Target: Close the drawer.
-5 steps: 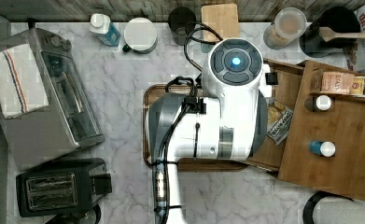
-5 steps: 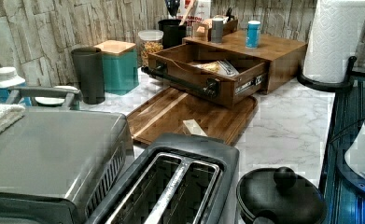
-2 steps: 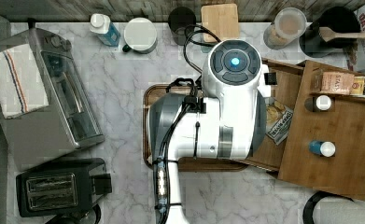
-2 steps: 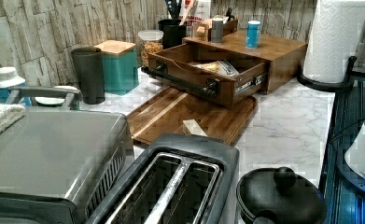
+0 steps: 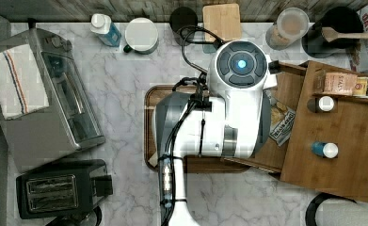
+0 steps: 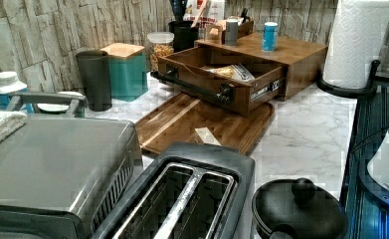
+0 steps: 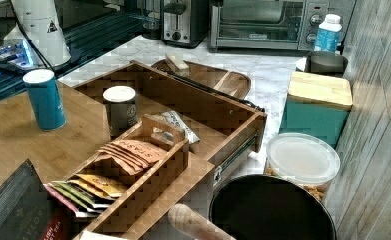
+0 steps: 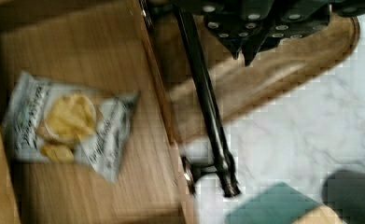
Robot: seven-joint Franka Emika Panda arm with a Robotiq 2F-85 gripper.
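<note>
Brown wood forms the drawer [image 6: 217,74], which is seen pulled out of the cabinet [image 6: 291,59] over the tray [image 6: 202,124], a chip bag [image 8: 68,126] lying inside. The gripper [image 8: 245,51] is held above the black bar handle [image 8: 203,102]; its fingers are nearly closed. Open marble counter [image 6: 306,134] is seen beyond the tray. "STASH" is read on tea packets [image 7: 133,150].

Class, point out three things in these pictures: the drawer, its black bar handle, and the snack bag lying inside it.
drawer [image 6: 254,94], left view, on its front right corner panel.
black bar handle [image 8: 203,98], wrist view, on the middle of the bar.
snack bag [image 8: 70,123], wrist view, on the middle of the packet.
</note>
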